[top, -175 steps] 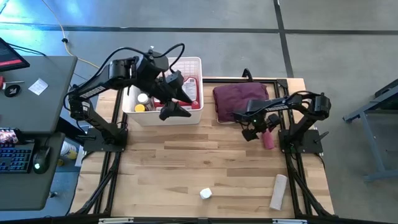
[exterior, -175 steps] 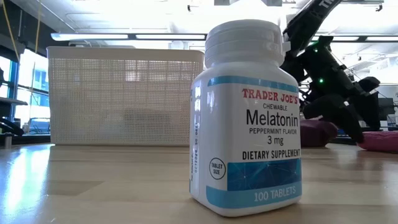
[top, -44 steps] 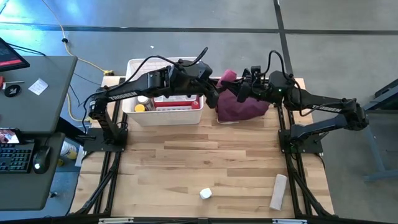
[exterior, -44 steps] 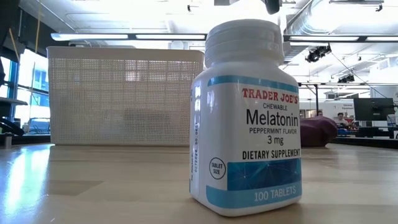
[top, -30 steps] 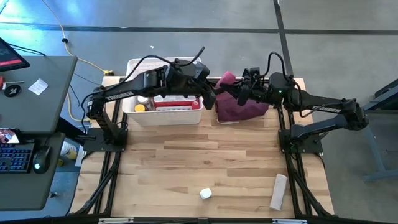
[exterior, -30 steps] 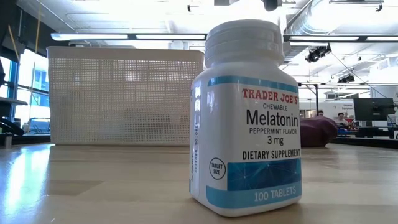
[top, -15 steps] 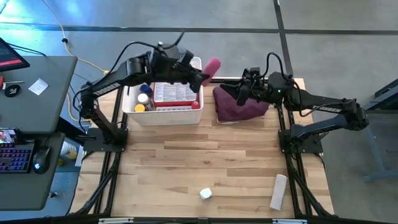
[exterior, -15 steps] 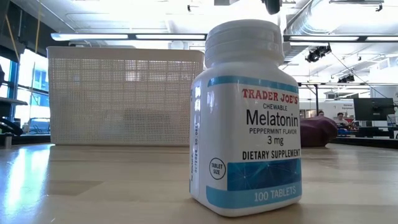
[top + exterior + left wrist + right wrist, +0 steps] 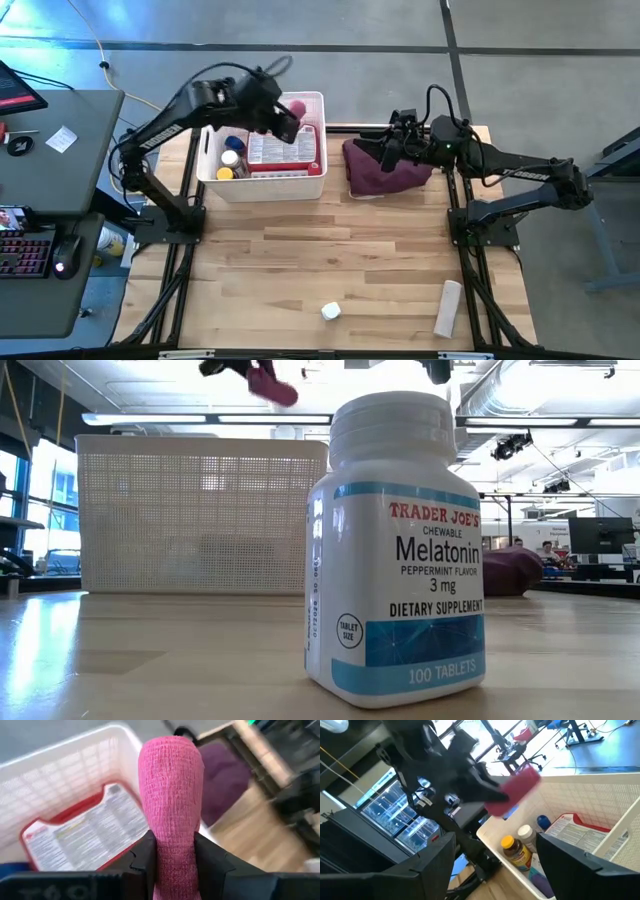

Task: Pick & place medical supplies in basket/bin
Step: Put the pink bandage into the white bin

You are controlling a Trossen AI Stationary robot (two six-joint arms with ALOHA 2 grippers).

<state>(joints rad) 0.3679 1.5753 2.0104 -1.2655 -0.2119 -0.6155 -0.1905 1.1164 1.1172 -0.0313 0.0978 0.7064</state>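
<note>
A pink bandage roll hangs over the far right part of the white basket, with my left gripper shut on it. In the low view the roll shows above the basket's rim. Inside the basket lie a red first-aid case and small bottles. My right gripper stands open and level above the maroon cloth bundle, with nothing between its fingers. A white melatonin bottle stands near the table's front edge. My left gripper pinches the pink roll by its upper end between its two fingers, one on each side. The fingers slant down from the table's left side and lie along the roll. The roll sticks out past the fingertips, lifted clear above the basket.
A white cylinder lies near the table's front right corner. The maroon cloth bundle lies just right of the basket. Bare wood runs between the basket and the front edge. A desk with a keyboard stands left of the table.
My left gripper has carried the pink roll from above the maroon cloth toward the table's left edge, to a place over the basket, and has tipped downward. The roll has left my right gripper, which stays above the cloth.
</note>
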